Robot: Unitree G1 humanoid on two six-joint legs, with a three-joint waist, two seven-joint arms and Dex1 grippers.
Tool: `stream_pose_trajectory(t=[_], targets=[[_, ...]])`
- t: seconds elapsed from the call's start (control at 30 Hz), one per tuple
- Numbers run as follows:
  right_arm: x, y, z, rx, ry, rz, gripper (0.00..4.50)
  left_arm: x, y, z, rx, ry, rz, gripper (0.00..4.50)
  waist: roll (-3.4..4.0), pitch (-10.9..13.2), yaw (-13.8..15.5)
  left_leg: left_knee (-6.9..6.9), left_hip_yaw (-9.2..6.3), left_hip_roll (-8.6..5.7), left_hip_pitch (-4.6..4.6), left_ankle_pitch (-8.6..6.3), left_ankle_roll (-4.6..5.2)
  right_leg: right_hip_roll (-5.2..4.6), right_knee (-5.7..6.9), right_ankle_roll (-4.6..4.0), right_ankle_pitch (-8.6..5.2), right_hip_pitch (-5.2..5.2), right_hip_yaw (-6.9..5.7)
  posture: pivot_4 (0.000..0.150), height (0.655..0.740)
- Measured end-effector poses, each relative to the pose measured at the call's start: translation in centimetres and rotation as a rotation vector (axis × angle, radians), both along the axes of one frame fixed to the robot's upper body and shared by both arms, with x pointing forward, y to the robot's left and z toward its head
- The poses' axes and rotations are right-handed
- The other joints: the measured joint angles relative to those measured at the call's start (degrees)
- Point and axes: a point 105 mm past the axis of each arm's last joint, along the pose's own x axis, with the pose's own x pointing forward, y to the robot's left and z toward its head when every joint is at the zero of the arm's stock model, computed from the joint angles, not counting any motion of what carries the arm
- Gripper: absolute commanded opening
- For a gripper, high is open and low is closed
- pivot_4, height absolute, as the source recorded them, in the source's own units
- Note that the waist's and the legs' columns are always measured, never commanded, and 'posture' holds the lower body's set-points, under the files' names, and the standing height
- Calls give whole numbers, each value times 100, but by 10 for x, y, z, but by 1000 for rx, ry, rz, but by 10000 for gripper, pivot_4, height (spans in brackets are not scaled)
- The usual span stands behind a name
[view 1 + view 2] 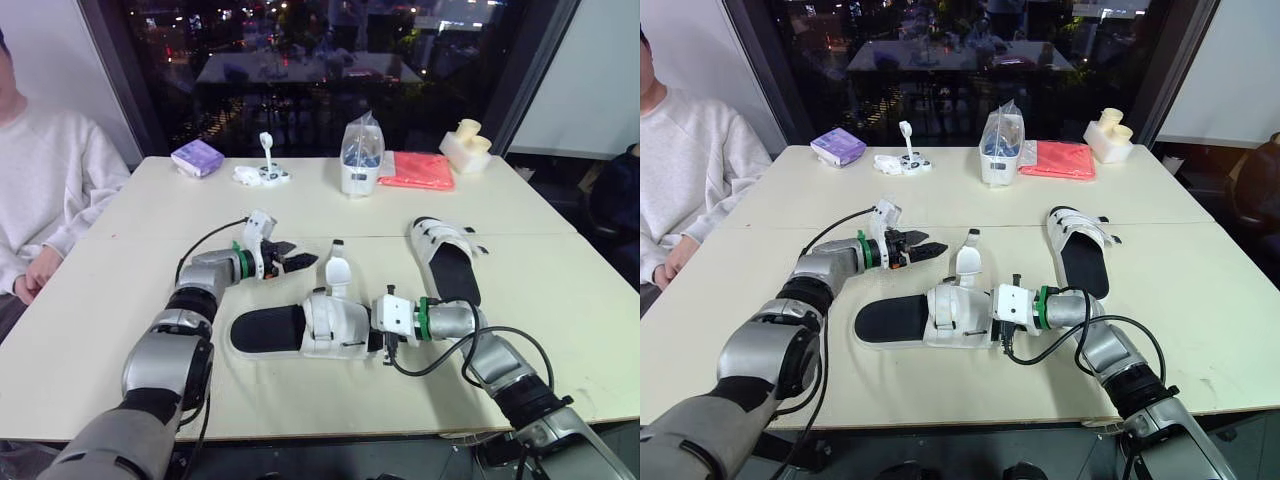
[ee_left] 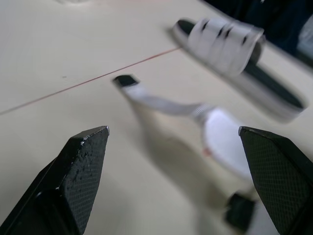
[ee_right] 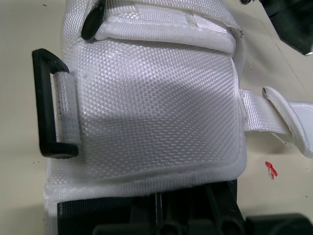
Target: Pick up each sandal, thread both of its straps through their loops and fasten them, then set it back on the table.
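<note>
A black-soled sandal (image 1: 268, 328) with a white upper (image 3: 156, 107) lies mid-table, toe toward my right. One of its straps (image 1: 336, 266) is loose and stands up from the upper, and a black loop (image 3: 46, 103) sticks out at the upper's edge. My right gripper (image 1: 377, 338) is at the sandal's toe end and shut on it, its fingers hidden under the upper. My left gripper (image 1: 297, 263) hovers open just left of the loose strap (image 2: 161, 105), nothing between its fingers. A second sandal (image 1: 447, 262) lies to the right with its straps across.
A person in a white sweater (image 1: 45, 185) sits at the table's left side. Along the far edge stand a purple packet (image 1: 197, 157), a small white object (image 1: 263, 175), a clear bag (image 1: 361, 157), a red cloth (image 1: 417, 170) and cream blocks (image 1: 466, 148).
</note>
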Motion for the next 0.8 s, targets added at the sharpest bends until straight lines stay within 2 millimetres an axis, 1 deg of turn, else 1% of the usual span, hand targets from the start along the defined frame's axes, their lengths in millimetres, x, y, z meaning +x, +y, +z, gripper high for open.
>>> stream_pose_trajectory(t=[0.1, 0.3, 0.47, 0.53, 0.73, 0.8], targets=[[0, 0, 0, 2, 0, -3, 0, -6, -7, -7, -37, 91, -34, 44234, -1, 0, 1, 0, 0, 0, 0, 2, -1, 2, 1, 0, 0, 1, 0, 1500, 7400], [0, 0, 0, 6, -3, -7, 0, -20, -25, -26, -71, 252, -101, 44234, -1, 0, 0, 1, 1, 0, 1, 2, -2, 3, 2, 0, 0, 2, 1, 1500, 7400], [-2, -1, -2, 12, -4, -17, 0, -26, -39, -34, -154, 355, -118, 44234, -3, 1, 6, 2, 1, 0, 1, 3, -3, 1, 2, 0, 0, 1, 1, 1500, 7400], [-2, -2, -3, 14, -3, -22, 0, -26, -47, -33, -186, 379, -119, 44234, -5, 2, 10, 2, 1, -1, 1, 3, -3, -1, 1, 0, 0, 2, 1, 1500, 7400], [-3, -2, -3, 13, -7, -34, 0, -23, -73, -16, -260, 385, -129, 44234, -8, 4, 15, 2, 1, -1, 0, 2, -4, -2, -1, 1, 0, 2, 1, 1500, 7400], [-3, -2, -2, 15, -10, -38, 0, -22, -78, -16, -281, 396, -111, 44234, -7, 4, 12, 2, 0, -1, 0, 2, -4, -2, -1, 1, 0, 2, 1, 1500, 7400]])
